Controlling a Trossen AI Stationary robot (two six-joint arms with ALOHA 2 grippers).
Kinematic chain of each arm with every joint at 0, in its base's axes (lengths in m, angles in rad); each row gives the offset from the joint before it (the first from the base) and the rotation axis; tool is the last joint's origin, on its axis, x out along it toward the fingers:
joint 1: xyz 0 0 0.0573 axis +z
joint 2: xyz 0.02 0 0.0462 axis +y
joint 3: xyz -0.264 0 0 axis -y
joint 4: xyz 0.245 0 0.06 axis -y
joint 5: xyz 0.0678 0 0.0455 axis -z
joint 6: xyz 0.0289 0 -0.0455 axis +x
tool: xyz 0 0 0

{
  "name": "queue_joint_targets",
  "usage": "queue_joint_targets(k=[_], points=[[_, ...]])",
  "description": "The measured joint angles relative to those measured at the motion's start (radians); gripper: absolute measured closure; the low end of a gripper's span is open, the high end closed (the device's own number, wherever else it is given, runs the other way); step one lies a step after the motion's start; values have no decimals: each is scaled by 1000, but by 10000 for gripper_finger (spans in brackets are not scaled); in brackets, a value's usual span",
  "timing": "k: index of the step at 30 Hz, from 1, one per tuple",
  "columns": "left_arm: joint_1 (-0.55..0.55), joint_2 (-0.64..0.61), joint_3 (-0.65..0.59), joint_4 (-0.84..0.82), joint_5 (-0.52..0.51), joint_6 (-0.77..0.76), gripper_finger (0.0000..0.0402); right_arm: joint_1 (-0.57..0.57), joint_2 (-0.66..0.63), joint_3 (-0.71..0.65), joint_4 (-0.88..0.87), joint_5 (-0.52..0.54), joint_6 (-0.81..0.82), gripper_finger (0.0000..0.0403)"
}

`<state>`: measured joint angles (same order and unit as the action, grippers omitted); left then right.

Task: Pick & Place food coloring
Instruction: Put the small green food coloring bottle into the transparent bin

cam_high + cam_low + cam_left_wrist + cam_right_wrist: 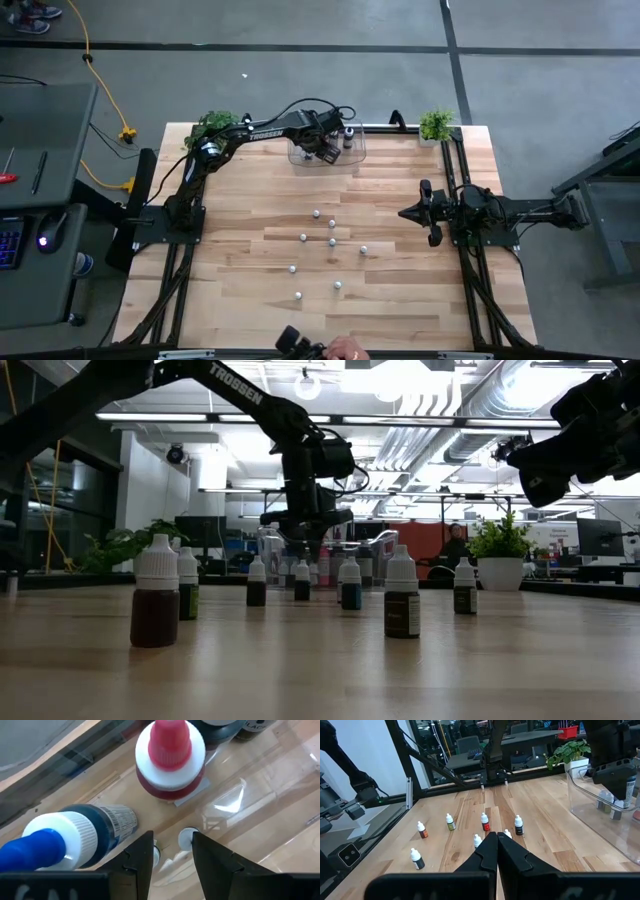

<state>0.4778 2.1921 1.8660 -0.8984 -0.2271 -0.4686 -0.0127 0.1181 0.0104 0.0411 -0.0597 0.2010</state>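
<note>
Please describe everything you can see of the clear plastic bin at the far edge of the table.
The bin looks like thin, clear, glossy plastic, with low walls and an open top. It rests on the wood table at its far edge, between two small plants. Inside stand larger bottles, among them a red-capped one and a blue-capped one. The left hand is inside it, fingers apart above a small white-capped bottle.

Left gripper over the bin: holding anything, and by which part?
Nothing held. Left gripper is open inside the clear bin, with a small white-capped bottle between its fingers, ungripped. Right gripper is shut, empty.
</note>
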Motion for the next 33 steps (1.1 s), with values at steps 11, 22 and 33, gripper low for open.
queue_joint_targets(k=[11,22,33], points=[[-22,-1,0,30,17,0,270,0,0,0,0,0,0,402],[-44,-93,0,74,-21,57,270,0,0,0,0,0,0,402],[-116,-323,0,-78,-79,161,270,0,0,0,-1,0,0,402]])
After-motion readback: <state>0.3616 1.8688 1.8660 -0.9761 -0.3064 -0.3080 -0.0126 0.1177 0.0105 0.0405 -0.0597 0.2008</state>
